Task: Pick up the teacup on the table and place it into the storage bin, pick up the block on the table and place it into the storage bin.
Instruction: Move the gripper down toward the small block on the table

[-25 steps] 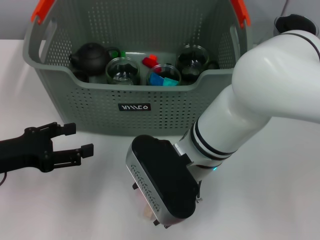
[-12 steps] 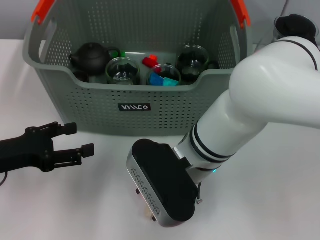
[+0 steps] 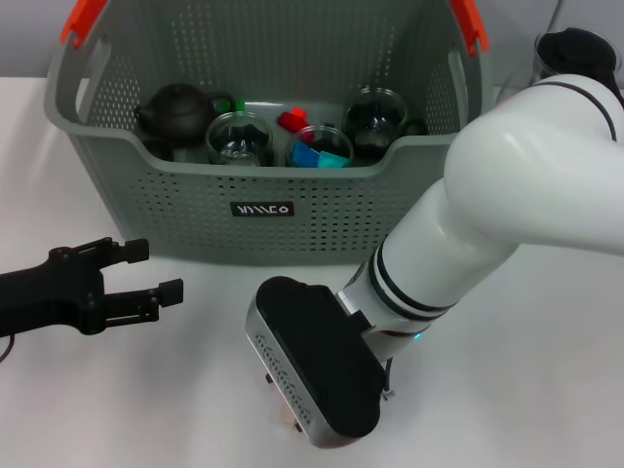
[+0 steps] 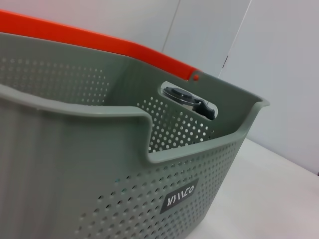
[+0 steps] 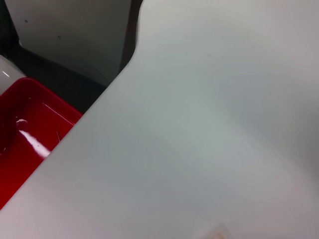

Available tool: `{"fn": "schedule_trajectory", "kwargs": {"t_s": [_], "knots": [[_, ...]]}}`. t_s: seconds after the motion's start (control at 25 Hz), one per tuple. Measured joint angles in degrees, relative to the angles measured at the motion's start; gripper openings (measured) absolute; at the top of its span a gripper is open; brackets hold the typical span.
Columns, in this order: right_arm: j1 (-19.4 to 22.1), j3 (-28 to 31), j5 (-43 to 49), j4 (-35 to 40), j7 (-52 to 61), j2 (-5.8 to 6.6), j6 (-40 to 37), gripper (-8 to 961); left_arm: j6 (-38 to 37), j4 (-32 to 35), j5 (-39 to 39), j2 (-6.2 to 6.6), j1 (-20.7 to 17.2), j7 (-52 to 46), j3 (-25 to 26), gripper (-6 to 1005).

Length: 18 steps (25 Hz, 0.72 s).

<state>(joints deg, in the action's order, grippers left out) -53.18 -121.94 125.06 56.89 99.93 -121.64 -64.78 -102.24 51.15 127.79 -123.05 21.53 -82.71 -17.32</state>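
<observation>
Storage bin (image 3: 263, 195), a grey-green perforated basket with orange handle ends and a small black label (image 3: 262, 209) on its front wall, stands at the far edge of the white table (image 3: 526, 390), filling most of the table's far side in the head view. Inside it, seen over the dipped front rim, are a dark teapot (image 3: 177, 112) toward the robot's left, three clear glass cups (image 3: 238, 136) and (image 3: 377, 115), and small coloured blocks in red (image 3: 291, 121), blue (image 3: 305, 156) and teal (image 3: 334, 160) near the middle. Left gripper (image 3: 156, 272), black, hovers low over the table near its left edge, in front of the bin's left front corner and apart from it; its two fingers are spread with a clear gap between them and nothing is held. The left wrist view shows the bin's front wall, label and orange handle close by. Right arm (image 3: 507, 185), white, reaches from the right side down to the table's near edge in front of the bin; its black wrist housing (image 3: 317, 375) covers much of the right gripper, whose fingers are partly open. A small pale tan object (image 3: 286, 419) shows just under the housing's near side, touching the table; what it is cannot be told. The right wrist view shows bare table surface, the table's edge, and a red container (image 5: 25, 129) beyond it.
</observation>
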Motion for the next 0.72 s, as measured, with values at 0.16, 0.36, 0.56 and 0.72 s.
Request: {"fn": "schedule_trajectory", "kwargs": {"t_s": [0.16, 0.36, 0.56, 0.72], "knots": [[0.0, -0.1, 0.0, 0.4, 0.3, -0.01, -0.3, 605, 0.0, 0.0, 0.0, 0.00, 0.0, 0.0, 0.0, 903], [-0.3, 0.1, 0.0, 1.2, 0.9, 0.10, -0.3, 604, -0.1, 0.0, 0.0, 0.00, -0.2, 0.0, 0.0, 903], [-0.6, 0.2, 0.0, 1.4, 1.2, 0.17, -0.6, 603, -0.1, 0.0, 0.0, 0.00, -0.3, 0.0, 0.0, 903], [-0.7, 0.0, 0.0, 2.0, 1.4, 0.17, -0.9, 604, -0.2, 0.0, 0.0, 0.00, -0.2, 0.0, 0.0, 903]]}}
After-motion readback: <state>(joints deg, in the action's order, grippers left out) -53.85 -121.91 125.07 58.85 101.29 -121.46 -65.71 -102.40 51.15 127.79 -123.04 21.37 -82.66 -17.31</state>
